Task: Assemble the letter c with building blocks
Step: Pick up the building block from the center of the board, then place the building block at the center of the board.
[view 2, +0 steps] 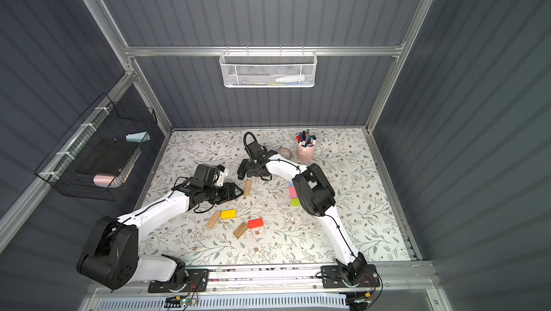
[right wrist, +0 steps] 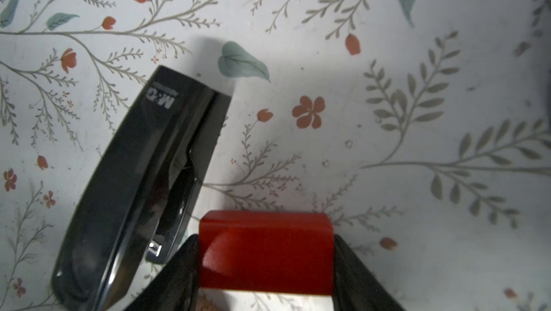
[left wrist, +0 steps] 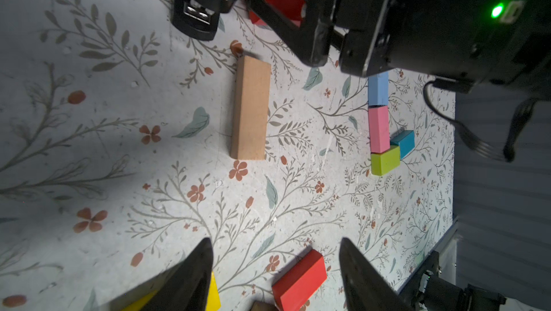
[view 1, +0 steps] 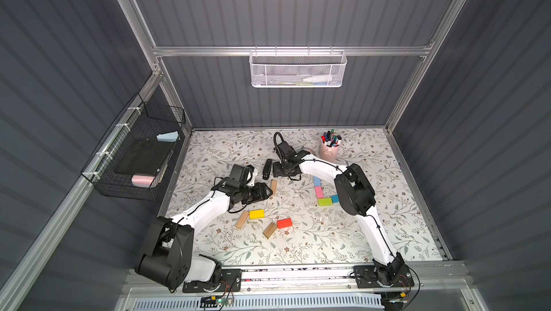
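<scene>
One red block sits clamped in the right gripper just beside the stapler, so lift straight up before carrying to the blue-pink-green column; left gripper hangs open, empty.

A plain wooden block shows bare, matt grain, while the pink block and lime block wear flat, opaque paint. The red block gleams with a glossy finish beside a stapler of shiny black plastic. The table carries a smooth, scuffed floral-print covering. At upper centre of a top view, a white metal mesh basket hangs from a satin aluminium rail; at left, a black wire basket looks matt.
</scene>
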`<act>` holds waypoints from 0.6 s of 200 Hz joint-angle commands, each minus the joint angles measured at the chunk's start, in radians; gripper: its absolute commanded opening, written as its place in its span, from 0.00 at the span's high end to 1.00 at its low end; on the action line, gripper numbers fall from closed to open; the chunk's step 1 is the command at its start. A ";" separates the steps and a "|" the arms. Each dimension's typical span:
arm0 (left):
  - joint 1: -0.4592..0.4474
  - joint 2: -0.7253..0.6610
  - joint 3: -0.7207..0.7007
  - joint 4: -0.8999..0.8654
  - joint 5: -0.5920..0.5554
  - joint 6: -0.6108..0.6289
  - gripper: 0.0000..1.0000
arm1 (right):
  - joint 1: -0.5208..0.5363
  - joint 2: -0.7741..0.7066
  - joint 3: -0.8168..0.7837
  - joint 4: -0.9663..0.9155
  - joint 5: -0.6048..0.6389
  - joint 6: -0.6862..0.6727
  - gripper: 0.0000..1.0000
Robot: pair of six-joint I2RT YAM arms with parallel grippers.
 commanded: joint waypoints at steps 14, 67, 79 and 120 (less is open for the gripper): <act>0.009 -0.035 -0.031 0.046 0.043 -0.033 0.35 | 0.015 -0.023 -0.022 -0.051 0.068 0.101 0.42; 0.013 -0.020 -0.039 0.068 0.080 -0.033 0.35 | 0.015 -0.041 -0.043 -0.040 0.082 0.143 0.31; 0.014 -0.016 -0.037 0.068 0.078 -0.030 0.35 | 0.015 -0.052 -0.047 -0.035 0.076 0.139 0.29; 0.014 0.005 -0.036 0.077 0.066 -0.033 0.35 | -0.002 -0.119 -0.109 0.033 0.013 0.124 0.25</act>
